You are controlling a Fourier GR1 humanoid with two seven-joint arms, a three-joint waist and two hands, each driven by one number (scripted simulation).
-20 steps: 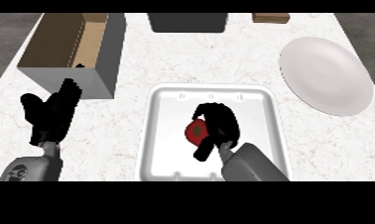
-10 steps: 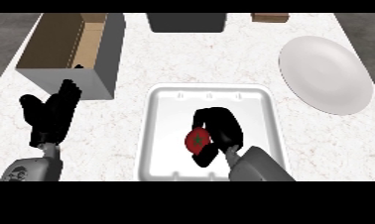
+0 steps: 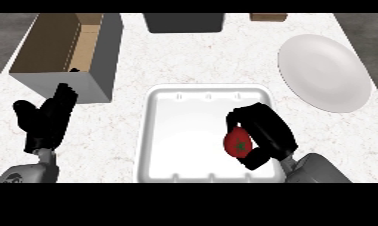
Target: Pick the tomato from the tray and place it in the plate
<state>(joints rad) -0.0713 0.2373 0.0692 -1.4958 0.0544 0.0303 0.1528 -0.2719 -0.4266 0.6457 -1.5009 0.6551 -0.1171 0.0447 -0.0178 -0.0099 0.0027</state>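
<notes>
Tomato (image 3: 239,142) sits in our right hand (image 3: 264,132), whose fingers curl round it over the right side of the white tray (image 3: 173,120). At far left our left hand (image 3: 44,120) rests open, fingers up (just below the cardboard box (image 3: 63,52)), while the white plate (image 3: 323,72) lies well apart at upper right.

An open brown box (image 3: 70,52) stands on the bench (image 3: 199,60), with a dark container (image 3: 183,22) and small brown block (image 3: 268,17) at the far edge.
</notes>
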